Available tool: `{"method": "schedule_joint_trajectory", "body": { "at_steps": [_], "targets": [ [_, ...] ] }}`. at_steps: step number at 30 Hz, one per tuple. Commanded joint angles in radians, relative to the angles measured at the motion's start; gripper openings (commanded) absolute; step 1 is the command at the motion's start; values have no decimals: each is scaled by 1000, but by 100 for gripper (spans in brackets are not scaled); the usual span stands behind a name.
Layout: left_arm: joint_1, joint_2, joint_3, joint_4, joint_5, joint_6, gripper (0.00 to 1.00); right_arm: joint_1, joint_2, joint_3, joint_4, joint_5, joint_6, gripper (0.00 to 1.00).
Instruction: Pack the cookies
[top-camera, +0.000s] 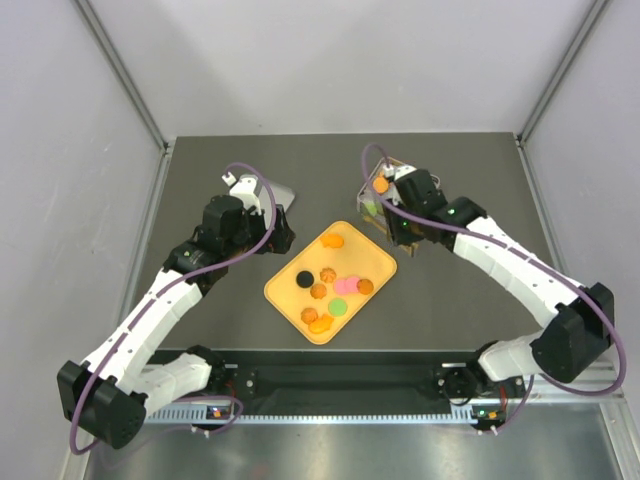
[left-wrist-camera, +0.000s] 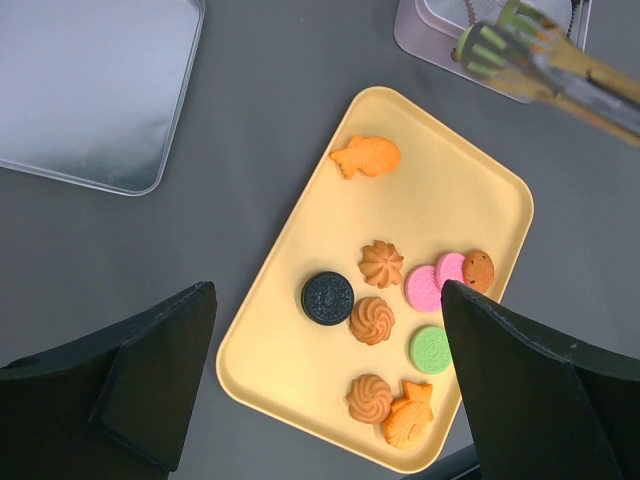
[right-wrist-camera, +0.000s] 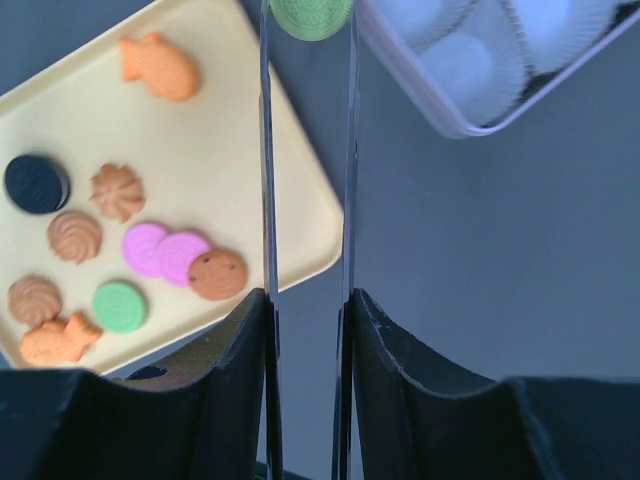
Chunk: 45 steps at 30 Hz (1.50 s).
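Observation:
Several cookies lie on the pale yellow tray (left-wrist-camera: 290, 300): a black one (left-wrist-camera: 328, 297), two pink (left-wrist-camera: 425, 287), a green one (left-wrist-camera: 431, 349), orange swirls (left-wrist-camera: 371, 320) and fish shapes (left-wrist-camera: 365, 155). My left gripper (left-wrist-camera: 328, 290) is open and empty above the table, left of the tray's far end in the top view (top-camera: 275, 225). My right gripper (right-wrist-camera: 308, 300) is shut on metal tongs (right-wrist-camera: 268, 180), which pinch a green cookie (right-wrist-camera: 310, 14) at their tips beside the pink tin's rim (right-wrist-camera: 440, 118). In the top view the right gripper (top-camera: 405, 208) is by the tin (top-camera: 372, 205), which holds an orange cookie (top-camera: 382, 184).
A silver tin lid (left-wrist-camera: 90, 90) lies flat left of the tray, partly under my left arm in the top view (top-camera: 286, 192). The tin's compartments (right-wrist-camera: 470, 50) are white paper cups. Grey walls close in the table on three sides.

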Motion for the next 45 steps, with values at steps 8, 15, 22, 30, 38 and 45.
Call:
{"method": "schedule_joint_trajectory", "body": {
  "at_steps": [8,15,22,30,38,45],
  "targets": [
    [4,1,0,16,12,4,99,-187,80,87,117,56,-37,35],
    [4,5,0,16,15,2,99,-226,155,104,172,73,-17,35],
    [4,1,-1,16,16,4,99,-235,192,121,187,81,-7,35],
    [4,-1,-1,16,15,4,99,-235,205,124,189,75,-2,35],
    [4,1,-1,16,15,2,99,-238,198,101,192,84,-4,36],
    [4,1,-1,16,15,2,99,-240,191,83,193,81,-2,36]
  ]
}}
